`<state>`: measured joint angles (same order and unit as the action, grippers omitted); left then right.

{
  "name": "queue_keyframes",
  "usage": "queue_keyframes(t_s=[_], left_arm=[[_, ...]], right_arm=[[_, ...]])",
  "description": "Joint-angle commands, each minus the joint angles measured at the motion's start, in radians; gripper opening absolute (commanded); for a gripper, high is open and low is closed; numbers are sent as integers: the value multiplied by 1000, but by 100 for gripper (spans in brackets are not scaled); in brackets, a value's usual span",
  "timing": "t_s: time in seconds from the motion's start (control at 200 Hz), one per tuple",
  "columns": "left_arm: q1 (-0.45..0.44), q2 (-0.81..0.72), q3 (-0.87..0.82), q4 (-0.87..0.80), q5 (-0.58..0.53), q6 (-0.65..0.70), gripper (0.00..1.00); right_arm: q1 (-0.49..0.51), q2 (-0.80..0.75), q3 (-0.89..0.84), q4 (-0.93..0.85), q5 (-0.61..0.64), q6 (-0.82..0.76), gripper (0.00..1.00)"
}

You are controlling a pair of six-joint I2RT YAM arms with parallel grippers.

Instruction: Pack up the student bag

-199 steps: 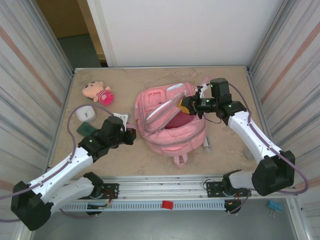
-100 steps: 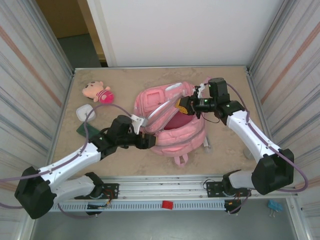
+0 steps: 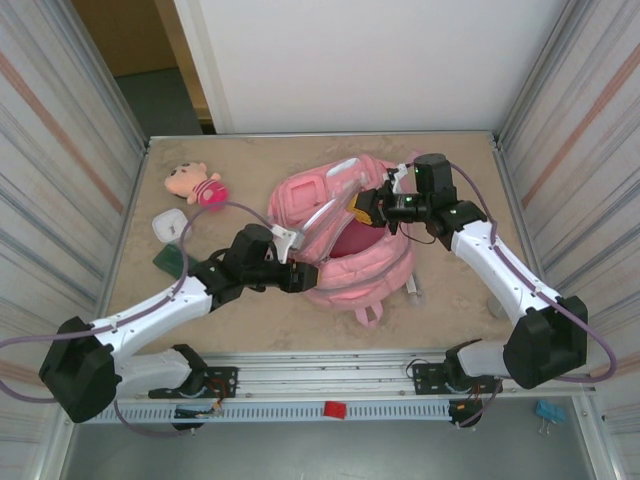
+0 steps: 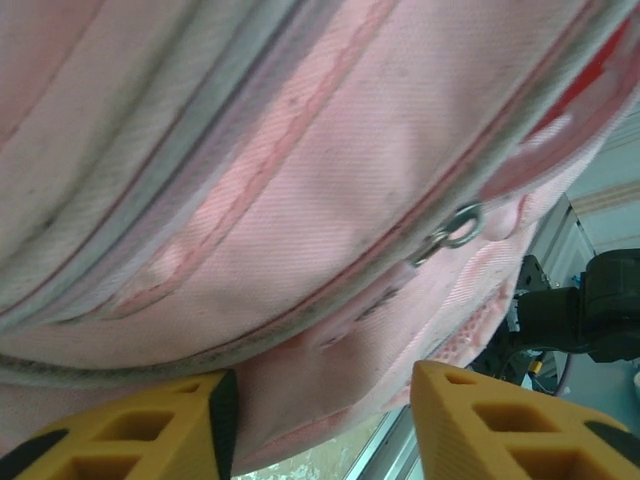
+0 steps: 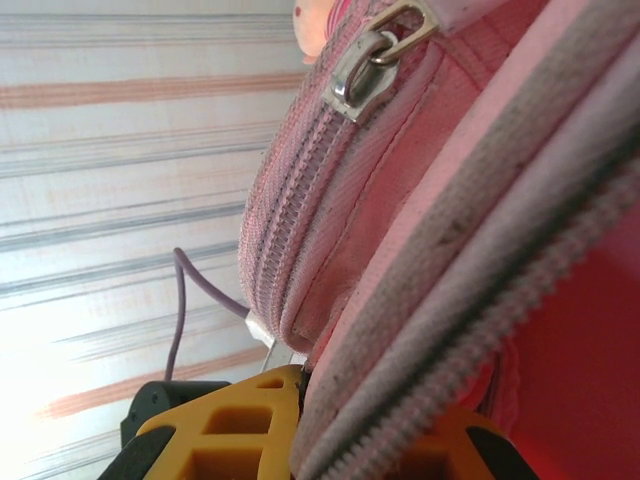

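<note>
The student bag point(image 3: 345, 250), a big pink backpack with grey-white trim, lies mid-table with its main zip gaping on a red lining. My right gripper point(image 3: 368, 210) is shut on the upper rim of that opening. In the right wrist view its yellow fingers point(image 5: 235, 425) pinch the zip edge of the bag point(image 5: 420, 200). My left gripper point(image 3: 300, 278) is against the bag's near left side. In the left wrist view it point(image 4: 320, 405) stands open, with pink fabric point(image 4: 300, 180) bulging between the fingers and a gap at the right one.
A small plush doll point(image 3: 195, 185) lies at the back left. A white case point(image 3: 170, 226) and a dark green item point(image 3: 171, 261) sit near the left curtain. Striped curtains close both sides, and a rail runs along the near edge.
My left arm swung right from the small items to the bag's side, and its jaws went from shut to open. The right gripper kept its hold and drew the rim slightly left.
</note>
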<state>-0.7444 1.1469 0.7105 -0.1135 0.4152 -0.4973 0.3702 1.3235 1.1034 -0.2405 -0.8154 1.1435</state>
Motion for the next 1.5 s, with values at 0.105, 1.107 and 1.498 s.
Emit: queue_keyframes(t_s=[0.105, 1.107, 1.498], left_arm=[[-26, -50, 72, 125, -9, 10, 48], [-31, -58, -16, 21, -173, -52, 69], [-39, -1, 57, 152, -153, -54, 53]], right_arm=[[32, -12, 52, 78, -55, -4, 0], [49, -18, 57, 110, -54, 18, 0], [56, -21, 51, 114, -51, 18, 0]])
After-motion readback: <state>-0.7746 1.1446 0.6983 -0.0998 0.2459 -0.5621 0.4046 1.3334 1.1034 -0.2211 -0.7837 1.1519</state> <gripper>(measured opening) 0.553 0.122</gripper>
